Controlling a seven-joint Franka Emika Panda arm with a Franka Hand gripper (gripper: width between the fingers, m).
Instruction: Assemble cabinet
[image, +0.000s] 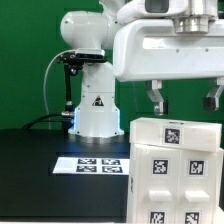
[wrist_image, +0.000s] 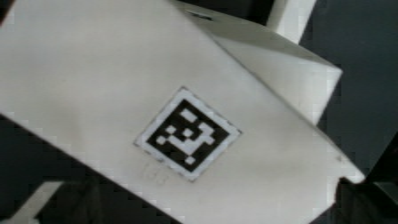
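A: Where did the large white plastic cabinet box with black-and-white square tags (image: 173, 172) sit?

B: On the black table (image: 40, 170), at the exterior view's right, close to the camera, with the flat white marker board (image: 97, 163) lying to its left before the white arm base (image: 92, 100).

A: And the two-finger gripper (image: 184, 97)?

B: It hung above the box, fingers spread wide, holding nothing. To do this well, it needed to come down square over an edge before closing.

A: What did the wrist view add?

B: One tagged white face (wrist_image: 178, 120), tilted; possibly the box top, though too close to say.
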